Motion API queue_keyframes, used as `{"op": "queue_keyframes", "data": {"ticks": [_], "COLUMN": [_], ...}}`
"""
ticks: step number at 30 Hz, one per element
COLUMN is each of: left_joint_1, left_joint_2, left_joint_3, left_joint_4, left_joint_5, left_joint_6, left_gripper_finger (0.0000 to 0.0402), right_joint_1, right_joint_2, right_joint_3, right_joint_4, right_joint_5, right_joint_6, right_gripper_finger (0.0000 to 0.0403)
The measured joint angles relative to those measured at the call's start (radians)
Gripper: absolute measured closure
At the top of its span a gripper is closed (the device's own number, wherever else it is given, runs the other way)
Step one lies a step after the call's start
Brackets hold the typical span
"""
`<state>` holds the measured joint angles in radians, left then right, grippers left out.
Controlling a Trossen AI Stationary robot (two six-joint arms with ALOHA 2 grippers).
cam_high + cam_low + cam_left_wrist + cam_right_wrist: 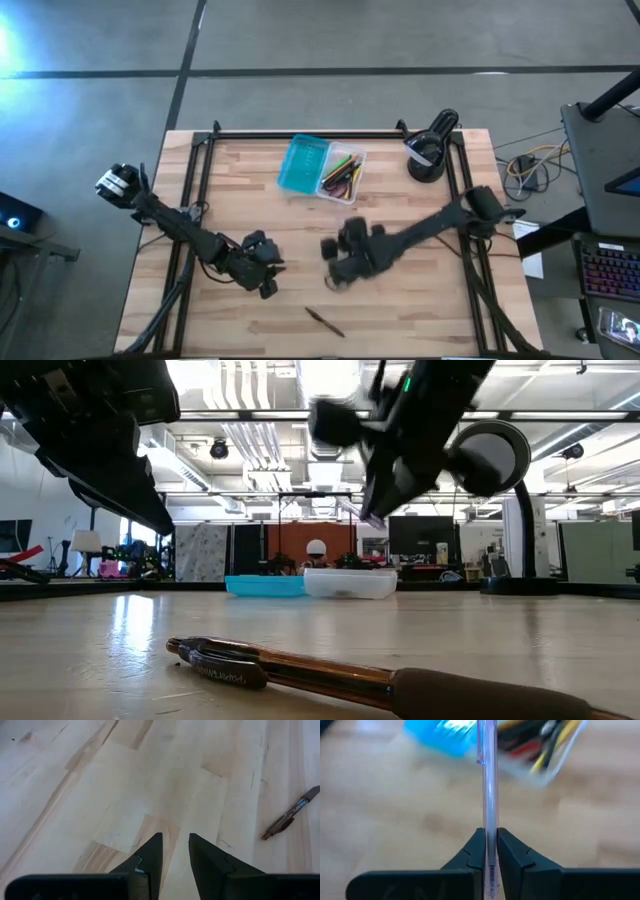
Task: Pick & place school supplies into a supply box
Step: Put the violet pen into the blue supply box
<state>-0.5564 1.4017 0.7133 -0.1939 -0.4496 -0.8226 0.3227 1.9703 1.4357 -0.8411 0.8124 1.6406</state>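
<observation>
The supply box point(320, 168) lies open at the table's far middle, a turquoise half beside a clear half point(342, 173) holding yellow, red and dark supplies. It also shows in the low view point(310, 584). My right gripper point(490, 834) hovers near the table's middle point(338, 262), shut on a thin clear pen point(489, 790); the box is blurred ahead of it point(450, 735). My left gripper point(175, 842) stands open over bare wood at the near left point(265, 272). A dark brown pen point(325, 321) lies flat near the front edge, also seen in the low view point(300, 672) and the left wrist view point(289, 816). My right gripper pinches the clear pen's barrel point(490, 822) between its two fingers. The pen lies along the fingers and sticks out well past their tips toward the box. It is lifted clear of the table, and the arm slants down from the table's right side.
A black round device on a stand point(430, 150) sits at the far right corner, also in the low view point(500, 460). Black rails point(200, 190) run along the table's left, right and far sides. Bare wood lies between the grippers and the box.
</observation>
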Motion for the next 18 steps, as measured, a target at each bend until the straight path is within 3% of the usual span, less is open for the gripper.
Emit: {"op": "queue_keyframes", "data": {"ticks": [4, 10, 18], "left_joint_1": [0.000, 0.000, 0.000], "left_joint_2": [0.000, 0.000, 0.000], "left_joint_3": [0.000, 0.000, 0.000], "left_joint_4": [0.002, 0.009, 0.020], "left_joint_5": [-0.011, -0.049, -0.077], "left_joint_6": [-0.010, -0.039, -0.094], "left_gripper_finger": [0.0323, 0.0323, 0.0323], "right_joint_1": [-0.130, -0.301, -0.445], "right_joint_2": [-0.066, -0.096, -0.079], "right_joint_3": [-0.046, -0.132, -0.177], "right_joint_4": [0.030, 0.241, 0.281], "right_joint_5": [-0.016, -0.181, -0.282], "right_joint_6": [-0.132, -0.491, -0.605], "right_gripper_finger": [0.0383, 0.0382, 0.0381]}}
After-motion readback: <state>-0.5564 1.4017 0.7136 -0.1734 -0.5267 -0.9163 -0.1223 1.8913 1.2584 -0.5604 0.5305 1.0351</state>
